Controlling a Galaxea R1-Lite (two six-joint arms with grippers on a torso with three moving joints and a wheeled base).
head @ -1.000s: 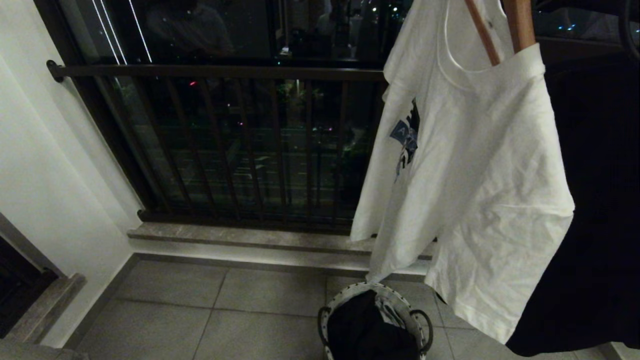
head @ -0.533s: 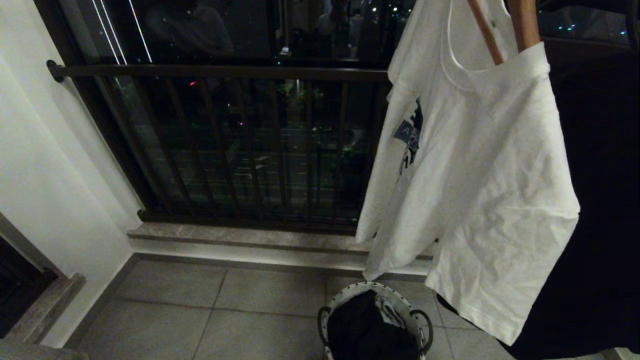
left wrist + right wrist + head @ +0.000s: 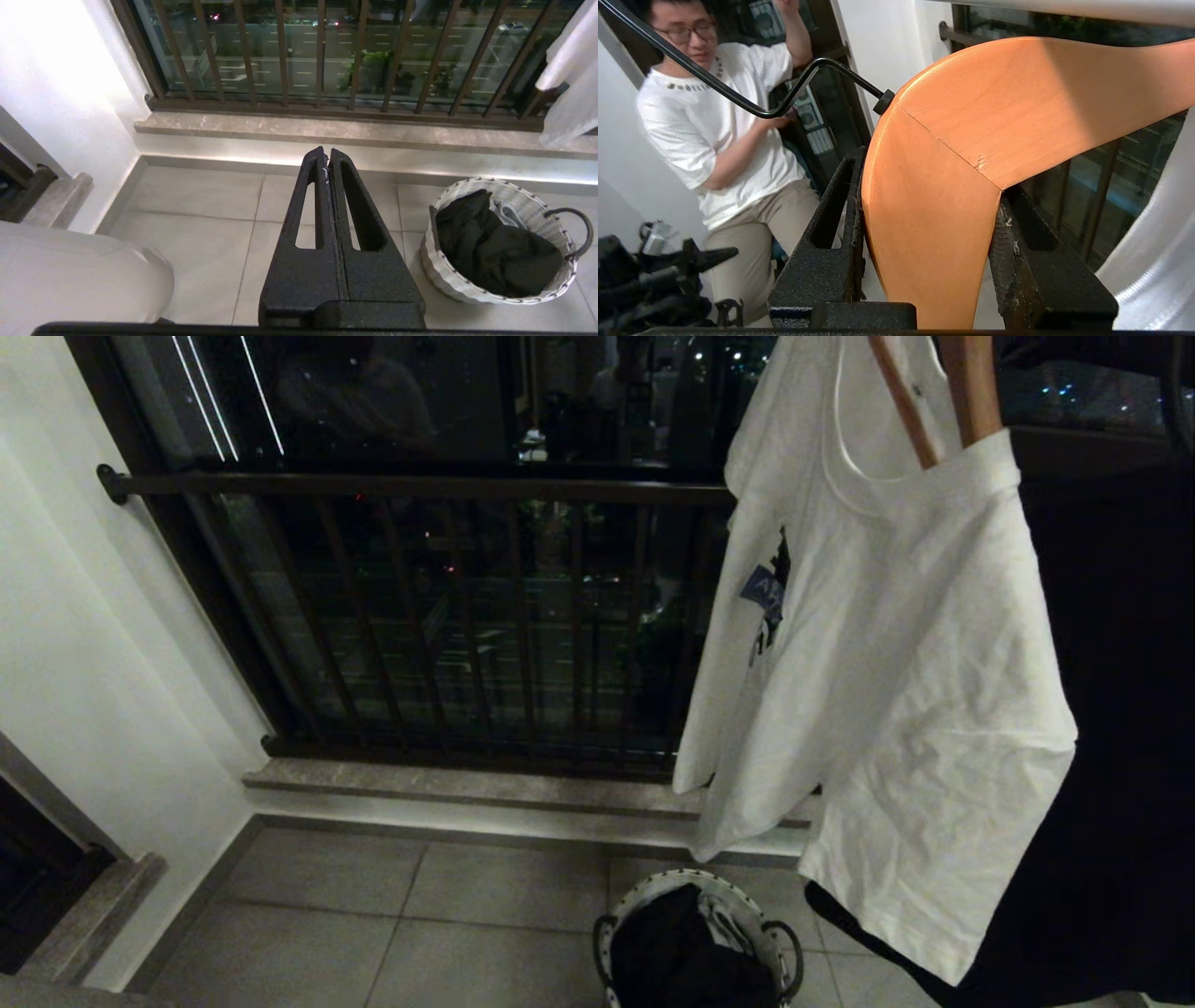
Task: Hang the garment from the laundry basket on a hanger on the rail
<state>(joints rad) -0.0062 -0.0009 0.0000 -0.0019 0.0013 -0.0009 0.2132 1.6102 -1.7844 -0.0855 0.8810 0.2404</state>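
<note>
A white T-shirt (image 3: 887, 663) with a dark blue print hangs on a wooden hanger (image 3: 971, 383) at the upper right of the head view. My right gripper (image 3: 931, 177) is shut on the hanger (image 3: 971, 140) near its neck, just below the black wire hook (image 3: 784, 102). It lies outside the head view. A pale bar (image 3: 1064, 7) crosses above the hanger; I cannot tell whether it is the rail. The laundry basket (image 3: 644, 896) stands on the floor below the shirt with dark clothes (image 3: 672, 952) in it. My left gripper (image 3: 325, 151) is shut, empty and parked left of the basket (image 3: 448, 280).
A dark balcony railing (image 3: 420, 485) and stone sill (image 3: 467, 784) close off the far side, with a white wall (image 3: 84, 691) at the left. A black cloth (image 3: 1120, 709) hangs behind the shirt. A person (image 3: 714, 121) stands behind the hook, one hand near it.
The whole head picture has slid down a little, so the camera has moved. The shirt on its hanger has swayed slightly. Both grippers keep their state.
</note>
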